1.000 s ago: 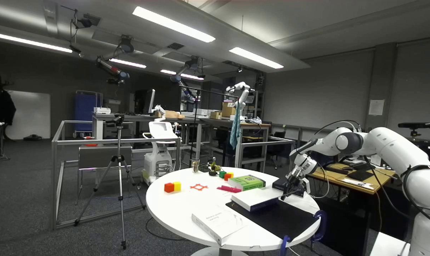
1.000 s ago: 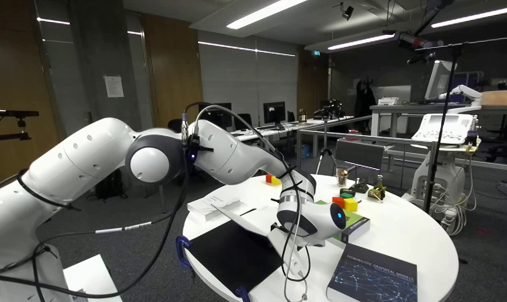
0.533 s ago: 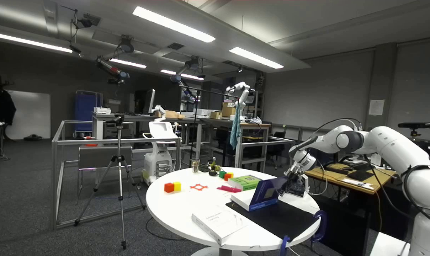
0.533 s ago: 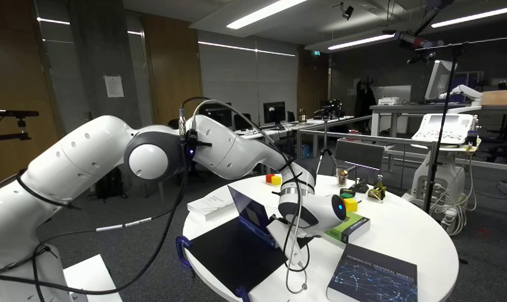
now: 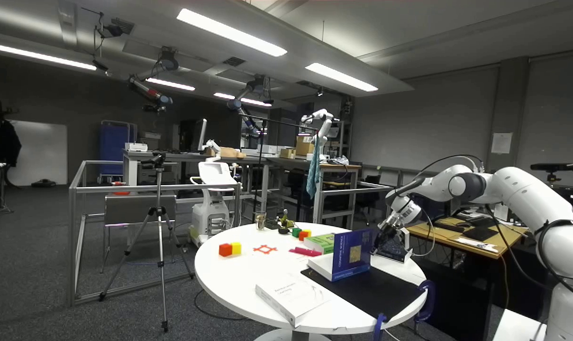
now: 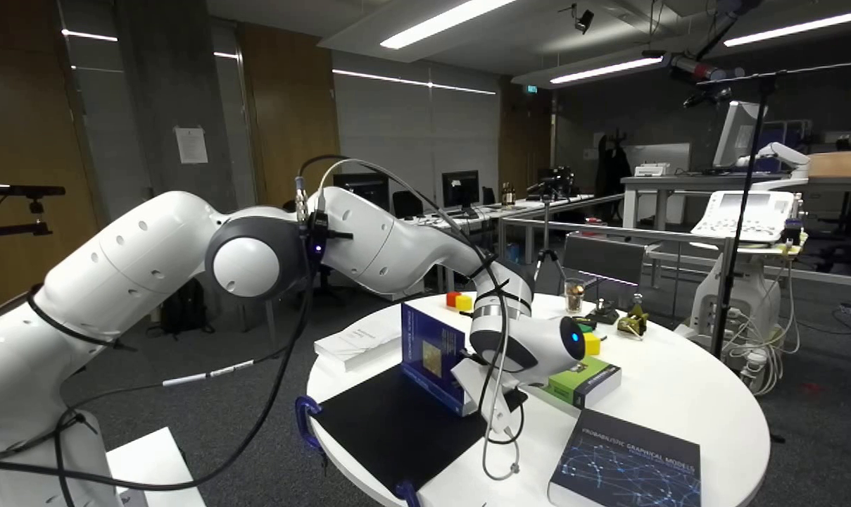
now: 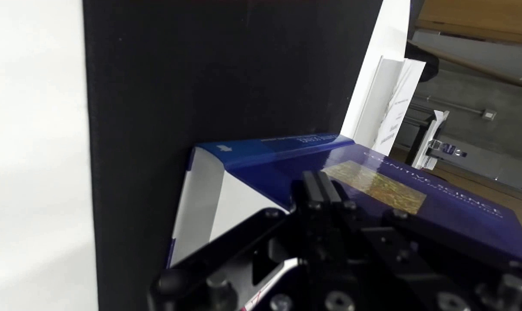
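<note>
Evidently, the work in hand is centred on the blue book (image 5: 350, 273), which is laid on a black mat (image 5: 381, 291) on the round tabletop (image 5: 253, 279). Its front cover (image 5: 355, 251) is stood roughly upright along the spine (image 7: 265, 153), and the white page block (image 5: 321, 266) is exposed. The jaws of the gripper (image 7: 320, 185) are closed together, with nothing seen to be held between them; they are placed just beside the front cover, near its side edge, and its titled face is seen behind them in the wrist view. Whether it is touched cannot be told. The step is judged to be the turning of the front cover on its spine, caught about midway. For the next move, light, steady pressure on the cover's face is judged to be called for, with the page block left untouched and the book not pushed along the mat. A green book (image 6: 583, 380) and a dark book (image 6: 626, 458) are also rested nearby on the tabletop.
</note>
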Robot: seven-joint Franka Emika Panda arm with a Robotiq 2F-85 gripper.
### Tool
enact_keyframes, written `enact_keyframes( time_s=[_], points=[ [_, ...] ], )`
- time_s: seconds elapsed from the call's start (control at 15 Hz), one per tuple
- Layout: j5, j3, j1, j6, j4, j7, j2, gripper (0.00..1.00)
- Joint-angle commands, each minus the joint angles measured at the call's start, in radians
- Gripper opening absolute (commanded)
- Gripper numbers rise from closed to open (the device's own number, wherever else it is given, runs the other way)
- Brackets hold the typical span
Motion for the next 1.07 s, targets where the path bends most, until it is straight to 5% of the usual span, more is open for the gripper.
enact_keyframes(
  time_s=[0.0, 1.0],
  points=[
    [0.036, 0.004, -0.015, -0.037, -0.003, -0.009, -0.037, 0.0],
    [0.091, -0.001, -0.031, 0.0, 0.06, 0.011, -0.043, 0.0]
  ],
)
